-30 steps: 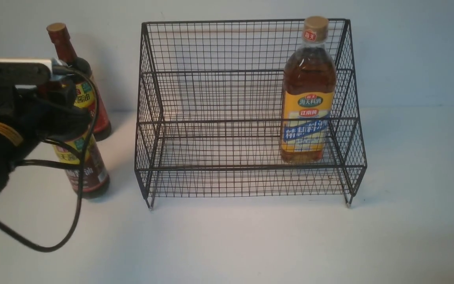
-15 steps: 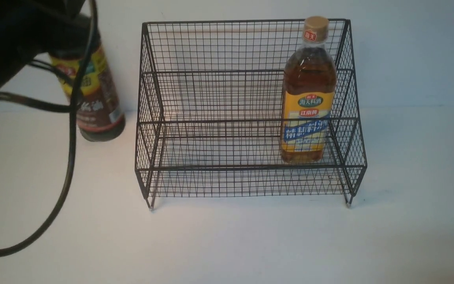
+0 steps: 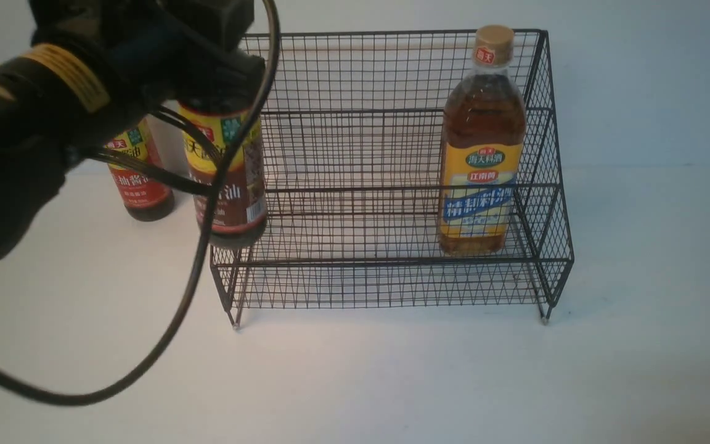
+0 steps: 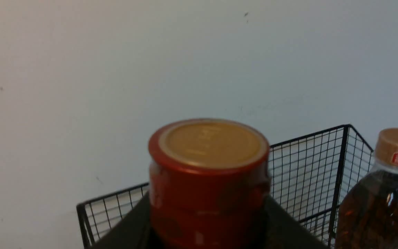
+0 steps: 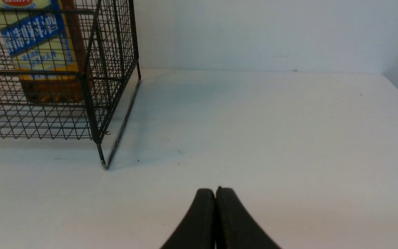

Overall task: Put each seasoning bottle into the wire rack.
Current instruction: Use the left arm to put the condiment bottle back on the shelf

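Note:
My left gripper (image 3: pixel 219 98) is shut on the neck of a slim dark soy-sauce bottle (image 3: pixel 230 179), which hangs upright in the air at the left front corner of the black wire rack (image 3: pixel 361 111). In the left wrist view its tan cap (image 4: pixel 209 143) rises between the dark fingers (image 4: pixel 126 230). Another soy-sauce bottle (image 3: pixel 137 182) stands on the table left of the rack. The amber bottle (image 3: pixel 481 154) stands in the rack's lower tier at the right. My right gripper (image 5: pixel 215 193) is shut on nothing, low over the table right of the rack (image 5: pixel 92 103).
A black cable (image 3: pixel 164 333) loops down from my left arm over the table in front of the rack's left side. A pale wall rises directly behind the rack. The white table (image 5: pixel 271 121) stretches out to the rack's right.
My left arm has lifted the soy-sauce bottle off the table and carried it rightward to the rack's left front corner. The other bottles and the rack have not moved.

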